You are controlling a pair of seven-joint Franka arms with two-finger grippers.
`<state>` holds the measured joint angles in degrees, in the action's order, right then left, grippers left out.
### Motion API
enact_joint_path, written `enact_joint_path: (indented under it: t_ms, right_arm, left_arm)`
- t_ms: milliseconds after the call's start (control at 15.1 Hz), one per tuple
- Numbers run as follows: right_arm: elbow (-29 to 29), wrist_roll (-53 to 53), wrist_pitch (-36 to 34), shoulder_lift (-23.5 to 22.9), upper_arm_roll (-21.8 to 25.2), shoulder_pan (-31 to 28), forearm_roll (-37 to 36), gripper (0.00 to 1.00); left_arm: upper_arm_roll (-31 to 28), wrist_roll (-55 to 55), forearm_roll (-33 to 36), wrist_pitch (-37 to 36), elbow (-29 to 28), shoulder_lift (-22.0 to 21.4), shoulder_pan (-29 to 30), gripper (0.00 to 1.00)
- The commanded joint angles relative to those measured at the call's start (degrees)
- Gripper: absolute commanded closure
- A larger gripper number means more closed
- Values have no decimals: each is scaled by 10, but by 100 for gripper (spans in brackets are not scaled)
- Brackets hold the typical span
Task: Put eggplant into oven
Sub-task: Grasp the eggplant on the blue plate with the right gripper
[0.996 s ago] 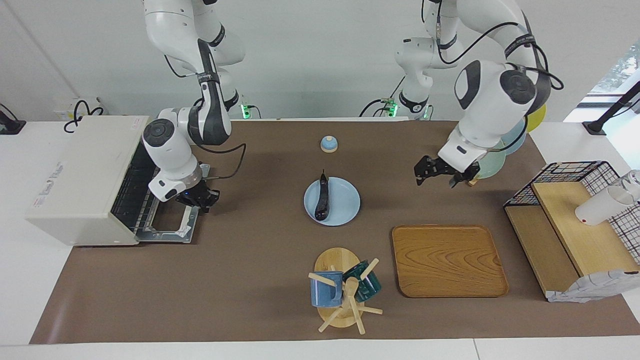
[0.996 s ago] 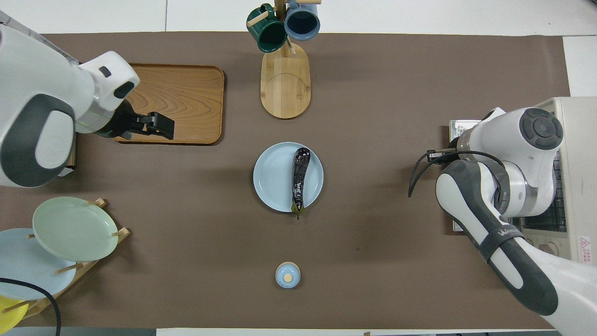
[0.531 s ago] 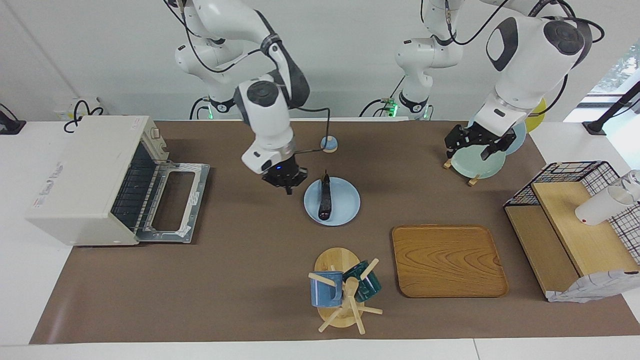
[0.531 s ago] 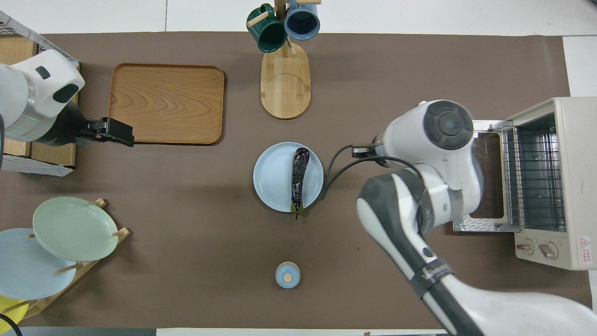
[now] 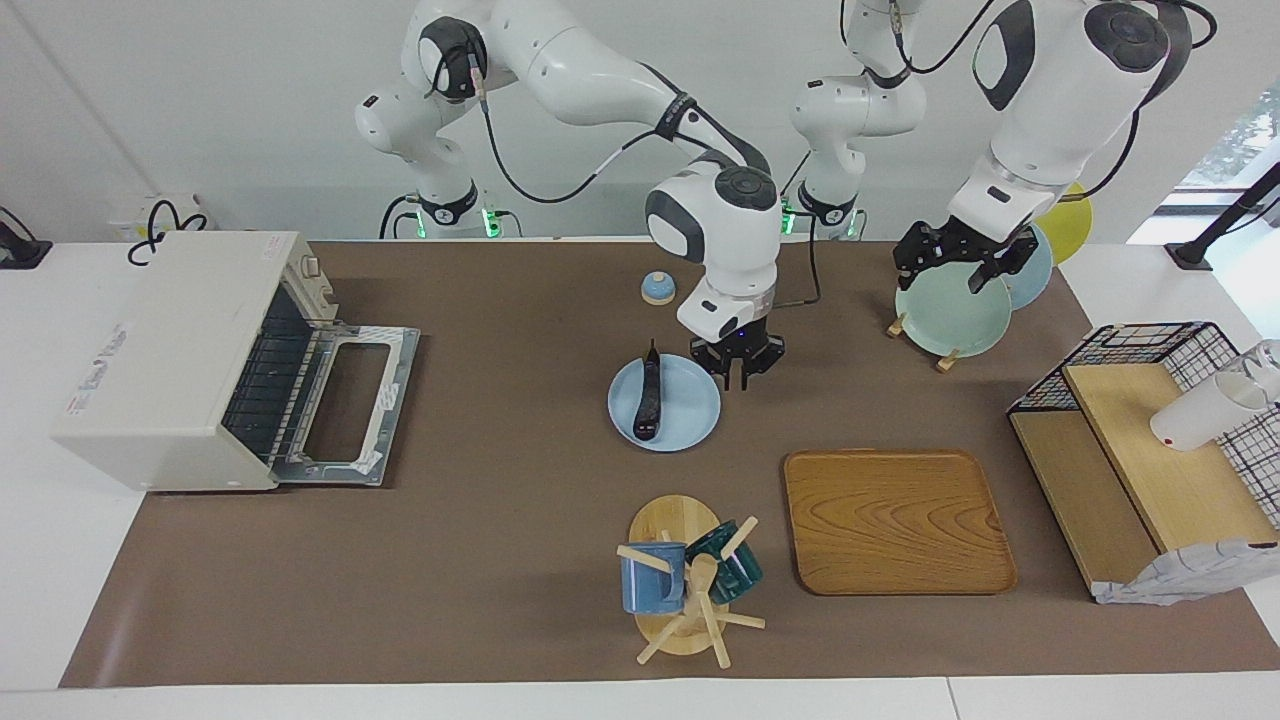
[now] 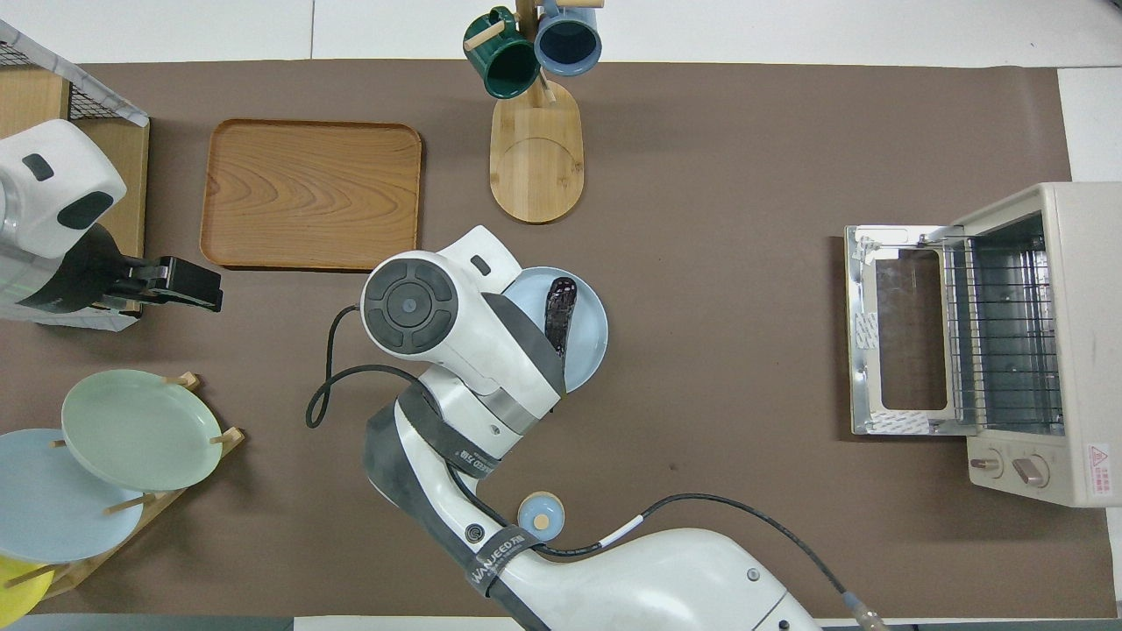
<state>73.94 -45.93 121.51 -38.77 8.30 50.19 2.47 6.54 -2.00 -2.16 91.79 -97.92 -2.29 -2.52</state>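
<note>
The oven (image 5: 175,360) sits toward the right arm's end of the table, its door dropped flat so the rack is reachable. The eggplant (image 5: 647,402) lies on the light blue plate (image 5: 690,415), stem toward twelve o'clock. The right gripper (image 5: 738,365) hangs over the plate's one o'clock rim, fingers slightly apart, empty. The left gripper (image 5: 958,262) waits over the plate rack (image 5: 950,315); its fingers are wide apart.

Robot lab: white wall, staged table (image 5: 500,600)

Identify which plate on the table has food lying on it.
The light blue plate at the table's middle: the eggplant lies on it. The green plate and the others stand bare in the rack.
</note>
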Motion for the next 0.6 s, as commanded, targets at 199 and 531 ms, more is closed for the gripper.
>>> enact_joint_path:
  t_ms: [199, 531]
  right_arm:
    - [31, 55, 18, -4, 2, 10, -48, 68]
    - [95, 80, 46, 15, 2, 16, -65, 67]
  left_arm:
    - [2, -39, 8, -4, 7, -3, 3, 0]
    - [1, -47, 8, -10, 26, 3, 9, 0]
